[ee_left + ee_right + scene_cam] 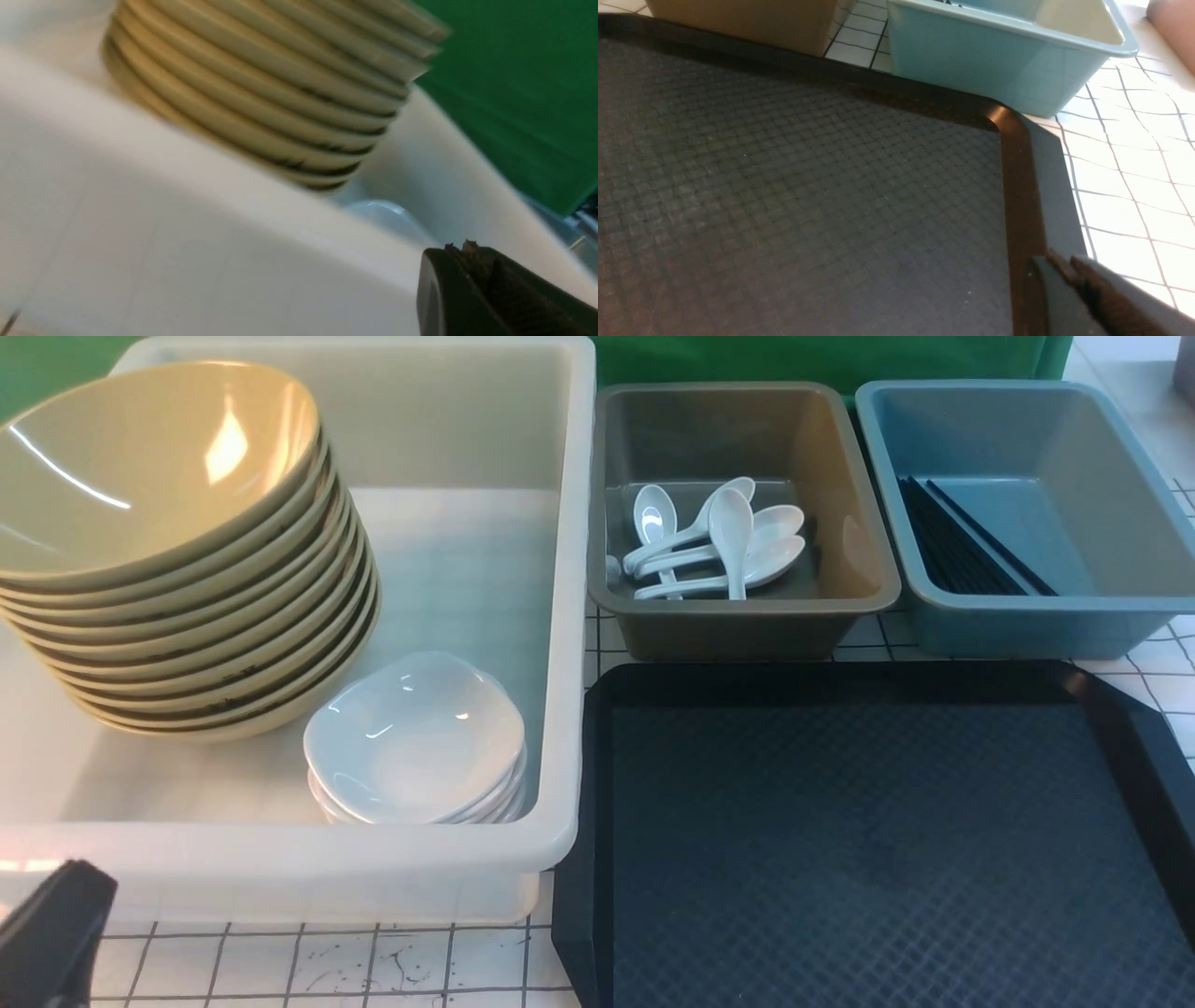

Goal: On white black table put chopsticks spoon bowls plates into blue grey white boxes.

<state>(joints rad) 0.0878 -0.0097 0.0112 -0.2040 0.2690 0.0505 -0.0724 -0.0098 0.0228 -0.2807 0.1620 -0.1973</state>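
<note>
Yellow bowls [177, 551] and white plates [415, 737] sat stacked in the white box [560, 616], spoons [719, 541] in grey, chopsticks [962, 546] in blue. Both claws [467, 261] [1069, 270] were closed, empty; a swing could topple the leaning stack.
</note>
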